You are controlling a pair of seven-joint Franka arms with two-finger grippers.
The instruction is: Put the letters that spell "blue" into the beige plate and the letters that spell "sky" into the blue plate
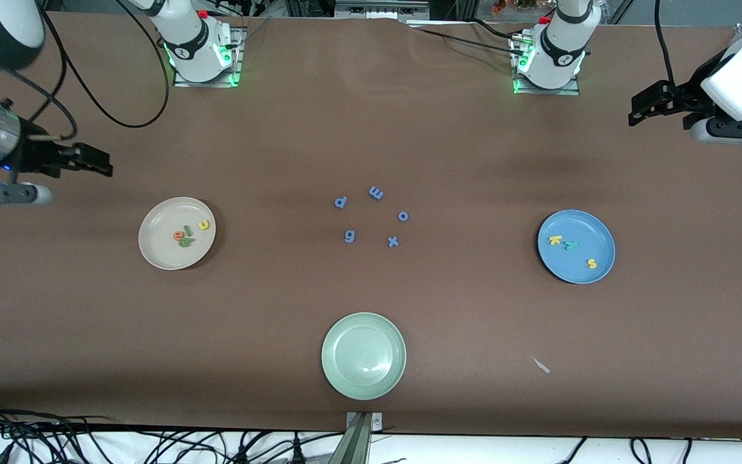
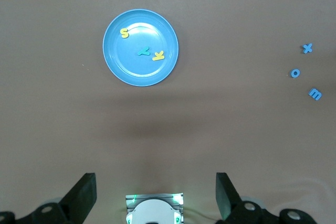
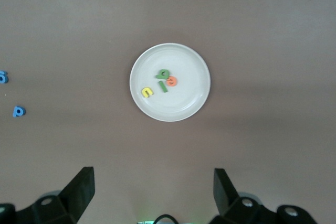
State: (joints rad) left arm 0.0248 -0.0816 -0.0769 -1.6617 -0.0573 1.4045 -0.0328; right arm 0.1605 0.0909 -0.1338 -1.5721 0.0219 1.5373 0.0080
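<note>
Letters spelling "blue" lie together in the beige plate (image 1: pixel 176 232) at the middle left of the front view: a yellow "u" (image 1: pixel 203 225), an orange "e" (image 1: pixel 178 235), a dark green "l" (image 1: pixel 188 232) and a light green "b" (image 1: pixel 185 242), the last three touching or nearly so. Nearest the camera, at the bottom centre, sits a pale green plate (image 1: pixel 363 355), with a small pale scrap (image 1: pixel 541 365) lower right of it. Higher, at the frame's centre, five blue letters (image 1: pixel 374 216) are scattered on the brown table (image 1: pixel 371 303). At middle right, the blue plate (image 1: pixel 576 246) holds a yellow "k" (image 1: pixel 555 240) just beside a teal "y" (image 1: pixel 570 245), and a yellow "s" (image 1: pixel 592 263) apart from them. At the left edge, the right gripper (image 1: pixel 91 160) hangs above bare table with its fingers spread wide, empty. At the upper right, the left gripper (image 1: pixel 651 103) likewise hangs empty with fingers spread.
</note>
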